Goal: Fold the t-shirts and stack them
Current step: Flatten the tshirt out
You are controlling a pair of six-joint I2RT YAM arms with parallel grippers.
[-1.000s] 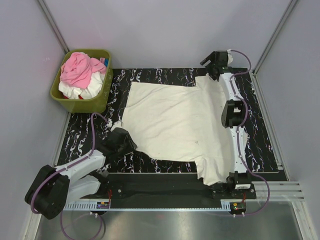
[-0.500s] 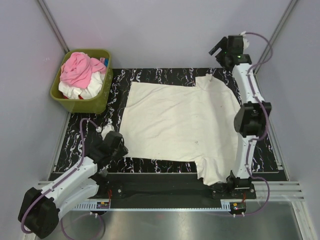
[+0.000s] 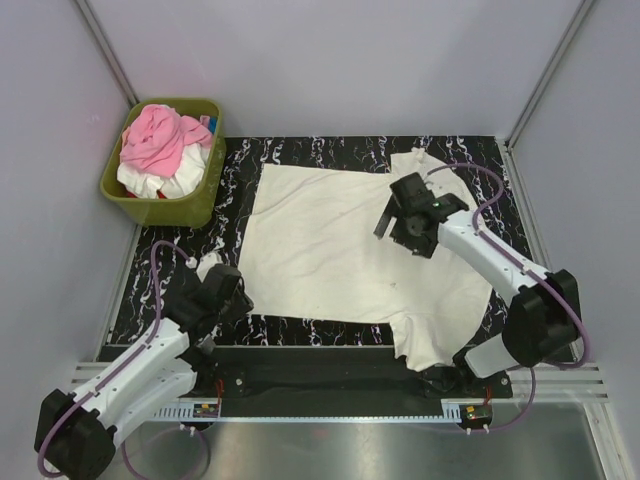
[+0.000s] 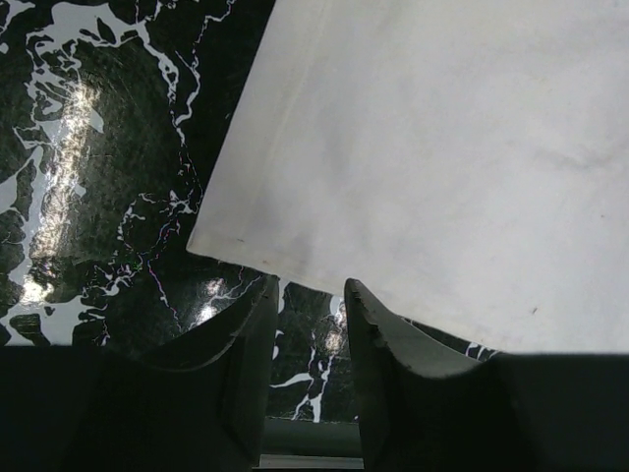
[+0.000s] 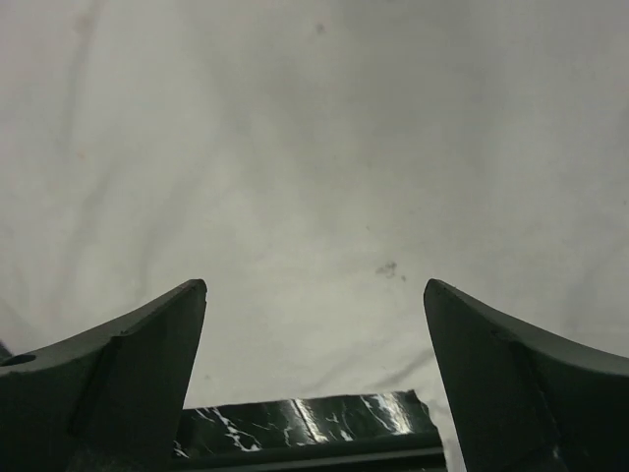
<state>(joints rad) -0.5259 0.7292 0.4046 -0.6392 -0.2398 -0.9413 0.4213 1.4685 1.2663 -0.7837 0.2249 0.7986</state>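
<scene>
You have a cream off-white cotton t-shirt spread flat on the black white-veined marbled table, with one sleeve hanging over the table's near edge beside the right arm's base. Your left gripper sits low over the table just short of the shirt's hem, the hem's corner lying slightly ahead of it and to its left. Its fingers stand narrowly apart with only bare table between them. Whether the right-hand fingertip touches the cloth cannot be told. Your right gripper hangs above the shirt's body. Its jaws are spread wide and hold nothing, with plain cloth filling the space ahead of them. Well beyond the left gripper, off the table's far left corner, stands an olive-green plastic basket holding a crumpled pink t-shirt on top of a white t-shirt.
</scene>
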